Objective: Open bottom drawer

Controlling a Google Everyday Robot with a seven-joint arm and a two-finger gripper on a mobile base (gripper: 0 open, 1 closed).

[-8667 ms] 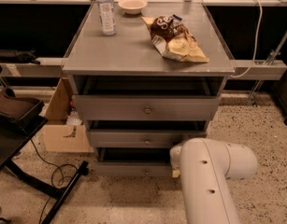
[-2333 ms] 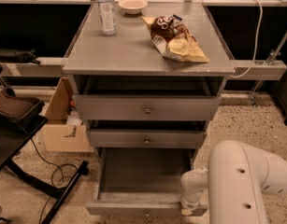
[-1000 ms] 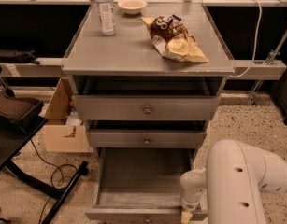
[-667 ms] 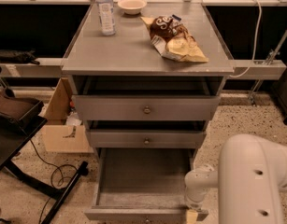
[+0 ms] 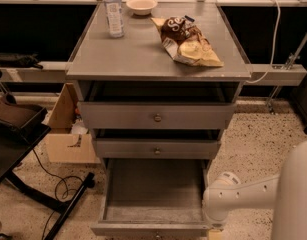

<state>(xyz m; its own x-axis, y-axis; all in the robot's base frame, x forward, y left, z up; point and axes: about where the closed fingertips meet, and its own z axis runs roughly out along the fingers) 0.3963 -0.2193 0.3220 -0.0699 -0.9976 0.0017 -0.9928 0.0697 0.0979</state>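
The bottom drawer (image 5: 153,194) of the grey cabinet is pulled far out, showing its plain grey inside; its front edge (image 5: 148,229) lies at the lower edge of the view. The middle drawer (image 5: 157,149) and the top drawer (image 5: 155,117) are shut, each with a small round knob. My white arm (image 5: 243,196) comes in from the lower right. The gripper sits at the arm's end by the open drawer's right front corner (image 5: 215,230), mostly cut off by the frame edge.
A water bottle (image 5: 113,10), a white bowl (image 5: 142,5) and a chip bag (image 5: 187,40) lie on the cabinet top. A cardboard box (image 5: 68,134) stands at the left, with a black stand and cable (image 5: 58,204) on the speckled floor.
The bottom drawer went from shut to pulled out. Since then my gripper has stayed near the drawer's right front corner.
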